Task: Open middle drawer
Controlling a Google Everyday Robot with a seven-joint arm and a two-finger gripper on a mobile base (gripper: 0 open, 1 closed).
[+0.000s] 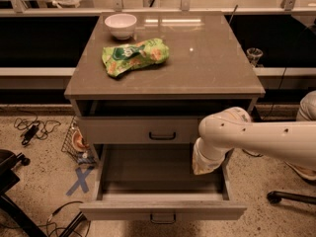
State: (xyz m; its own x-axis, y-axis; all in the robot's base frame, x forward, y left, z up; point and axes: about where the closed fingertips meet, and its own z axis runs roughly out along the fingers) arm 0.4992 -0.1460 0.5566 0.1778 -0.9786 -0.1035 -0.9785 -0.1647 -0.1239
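Hovering with the gripper over the right side of the tray, apart from the black handle; cannot tell its opening, with nothing seen held. Likely standing clear because the middle drawer lies pulled far out toward the near side, beneath the upper drawer.

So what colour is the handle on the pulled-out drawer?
The handle is black, clearest in the camera view. The gripper hangs over the middle drawer, right side.

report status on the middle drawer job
Gripper hangs over the tray's right side. Grey-taupe flat-front middle drawer, black bar handle, pulled well out. Nothing seen blocking it.
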